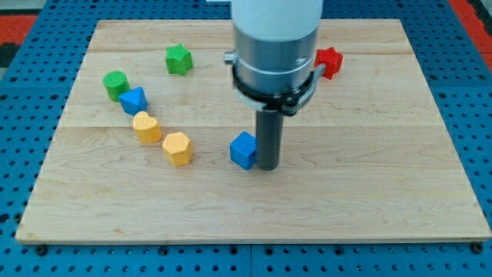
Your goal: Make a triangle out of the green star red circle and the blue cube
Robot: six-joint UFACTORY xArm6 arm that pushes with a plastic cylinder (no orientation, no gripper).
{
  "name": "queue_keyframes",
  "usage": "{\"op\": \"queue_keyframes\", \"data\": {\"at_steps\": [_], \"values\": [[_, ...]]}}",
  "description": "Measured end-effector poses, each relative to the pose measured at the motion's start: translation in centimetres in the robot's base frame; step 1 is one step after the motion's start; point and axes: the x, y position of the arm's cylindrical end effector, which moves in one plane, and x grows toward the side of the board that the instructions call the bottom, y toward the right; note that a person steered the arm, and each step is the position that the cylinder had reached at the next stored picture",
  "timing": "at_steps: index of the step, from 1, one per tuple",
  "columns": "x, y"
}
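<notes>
The blue cube (pixel 244 150) lies near the board's middle. My tip (pixel 267 167) stands right against the cube's right side, touching or nearly touching it. The green star (pixel 178 59) lies at the view's upper left, well apart from the cube. A red block (pixel 329 61) lies at the upper right, partly hidden behind the arm's grey body (pixel 275 46); its shape looks more like a star than a circle. No red circle shows; the arm hides part of the board's top middle.
A green cylinder (pixel 115 83) and a second blue block (pixel 133 100) sit together at the left. A yellow heart (pixel 147 126) and a yellow hexagon (pixel 177 148) lie left of the cube. The wooden board (pixel 384 192) rests on a blue pegboard.
</notes>
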Motion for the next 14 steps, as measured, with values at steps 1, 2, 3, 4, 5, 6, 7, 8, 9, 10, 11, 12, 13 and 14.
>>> {"op": "queue_keyframes", "data": {"at_steps": [1, 2, 3, 4, 5, 6, 7, 8, 9, 10, 11, 12, 13, 14], "values": [[-0.6, 1.2], [5.4, 0.5], [4.5, -6.8], [0.6, -7.7], [-1.8, -4.7], [0.1, -5.4], [2.3, -2.6], [-0.4, 1.1], [-4.1, 0.3], [-4.7, -1.1], [-9.5, 1.4], [-17.6, 1.9], [-20.9, 5.2], [-22.9, 7.4]]}}
